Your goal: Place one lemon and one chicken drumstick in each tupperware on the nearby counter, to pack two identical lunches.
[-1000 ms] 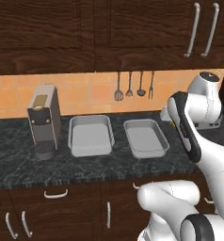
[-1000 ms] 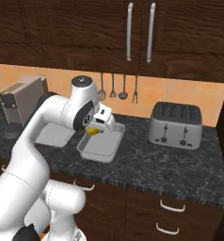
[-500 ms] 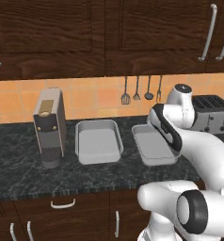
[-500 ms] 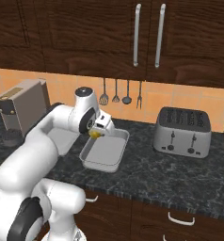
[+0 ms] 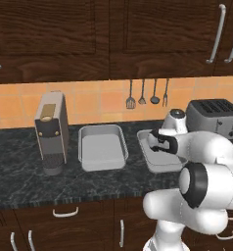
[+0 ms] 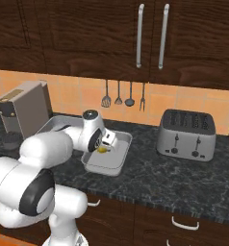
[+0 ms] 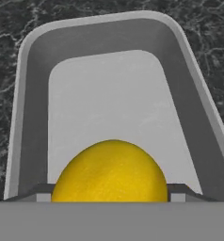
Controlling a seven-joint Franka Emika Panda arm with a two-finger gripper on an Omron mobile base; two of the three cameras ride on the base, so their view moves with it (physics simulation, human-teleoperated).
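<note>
Lemon (image 7: pixel 111 172) clamped between the gripper (image 6: pixel 103 149) fingers, held over the floor of the right-hand tupperware (image 7: pixel 118 99). That container sits on the black marbled table (image 6: pixel 184 178) beside its twin (image 5: pixel 102 147); coffee machine (image 5: pixel 51 131) left, toaster (image 6: pixel 186 134) right, utensils (image 6: pixel 123 95) against orange tile.

Bright yellow lemon (image 7: pixel 110 172) sits between my jaws above the right pale-grey tupperware (image 5: pixel 149 158); its twin tupperware (image 5: pixel 103 148) lies alongside, both on the black marbled tabletop (image 5: pixel 20 181).

Glossy white rounded arm (image 5: pixel 206 152) with dark grey joint rings.
</note>
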